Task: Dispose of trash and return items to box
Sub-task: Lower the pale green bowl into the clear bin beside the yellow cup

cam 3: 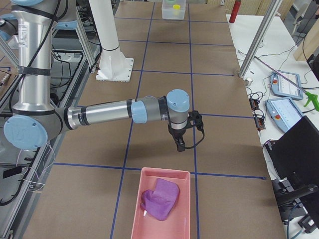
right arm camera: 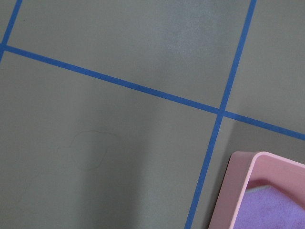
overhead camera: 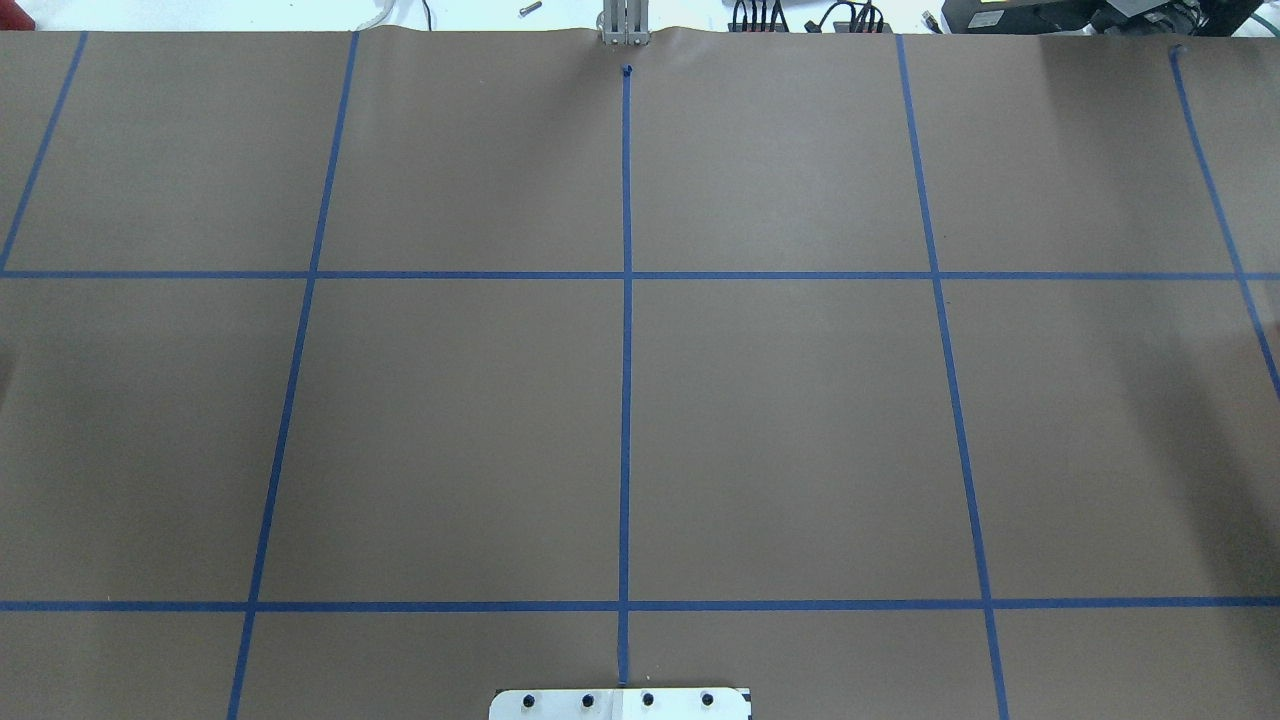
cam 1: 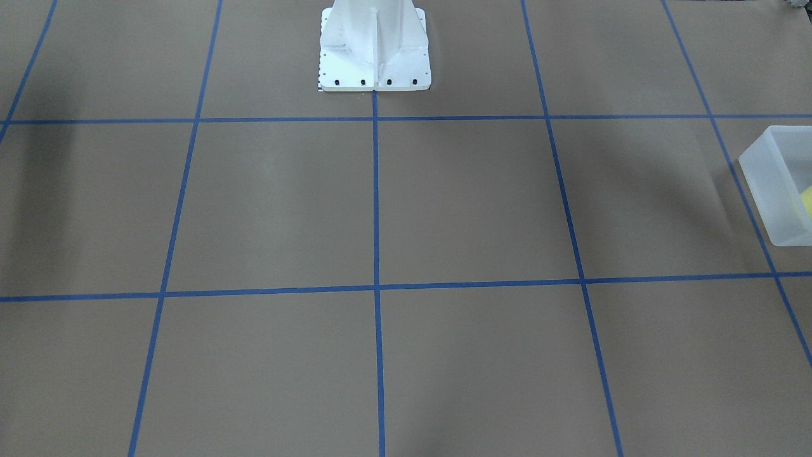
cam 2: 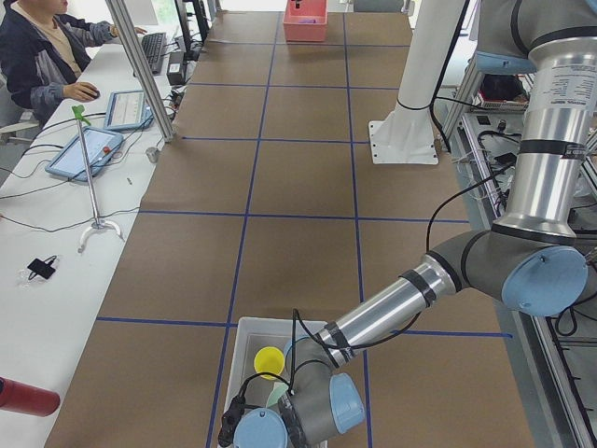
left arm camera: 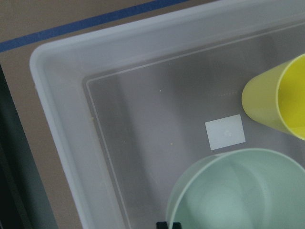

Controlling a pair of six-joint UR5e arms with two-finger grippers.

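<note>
The frosted-white box [left arm camera: 57,124] fills the left wrist view. In it stands the yellow cup [left arm camera: 271,100] at the right; the left gripper holds the mint-green cup [left arm camera: 238,191] at the bottom. A sliver of black fingertip [left arm camera: 167,224] shows at the mint-green cup's rim; the left gripper is shut on it. In the exterior left view the left wrist hangs over the box [cam 2: 244,338] with the cup [cam 2: 269,360] inside. The right gripper [cam 3: 179,147] hovers over the table just beyond the pink tray [cam 3: 185,209]; I cannot tell its state.
The pink tray holds a crumpled purple cloth [cam 3: 159,199]; its corner shows in the right wrist view [right arm camera: 238,191]. The box sits at the table's end [cam 1: 777,190]. The white robot base [cam 1: 374,51] stands mid-table. An operator [cam 2: 42,51] sits beside the table.
</note>
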